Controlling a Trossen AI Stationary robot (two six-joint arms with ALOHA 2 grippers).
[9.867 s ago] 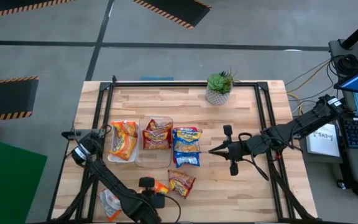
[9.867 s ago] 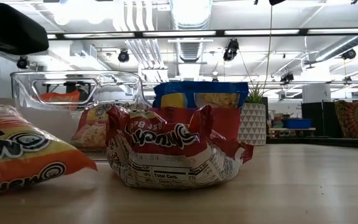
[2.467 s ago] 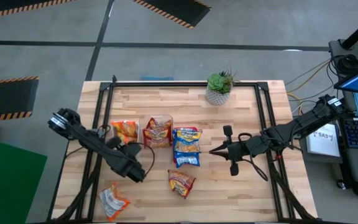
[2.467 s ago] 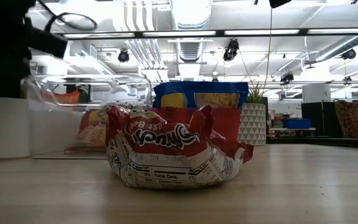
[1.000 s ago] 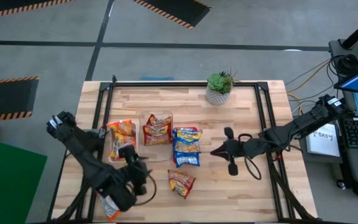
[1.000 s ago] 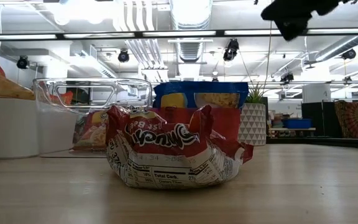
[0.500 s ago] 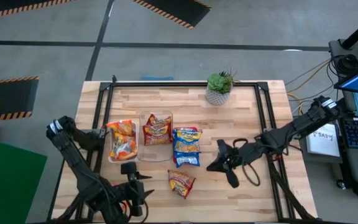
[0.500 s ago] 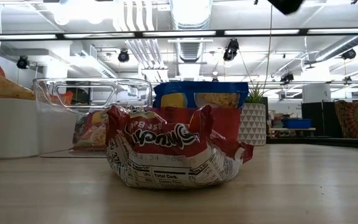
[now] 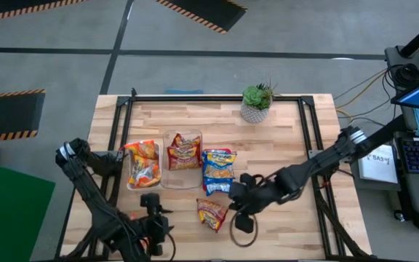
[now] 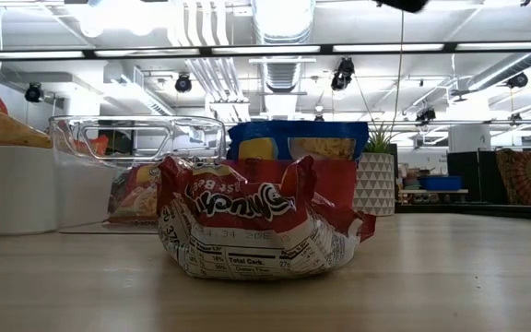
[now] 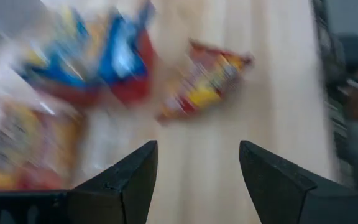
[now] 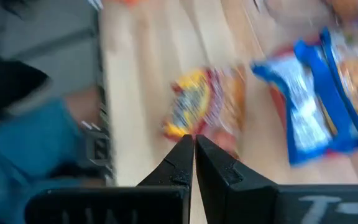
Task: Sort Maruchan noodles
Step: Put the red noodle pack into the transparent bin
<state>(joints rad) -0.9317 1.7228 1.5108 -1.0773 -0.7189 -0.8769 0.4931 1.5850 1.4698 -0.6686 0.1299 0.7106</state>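
One loose packet (image 9: 212, 214) lies on the table (image 9: 282, 225) between the left pincer (image 9: 153, 219) and the right pincer (image 9: 236, 195).

Five noodle packets (image 9: 212, 213) show, along with two trays (image 9: 182, 180), one potted plant (image 9: 256, 102) and two arms (image 9: 318, 166).

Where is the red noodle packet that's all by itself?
In the high view, the red noodle packet lies on the table near its front edge, just in front of the blue packets, with the right hand beside it.

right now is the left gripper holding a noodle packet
No, the left gripper has its fingers spread with only bare table between them.
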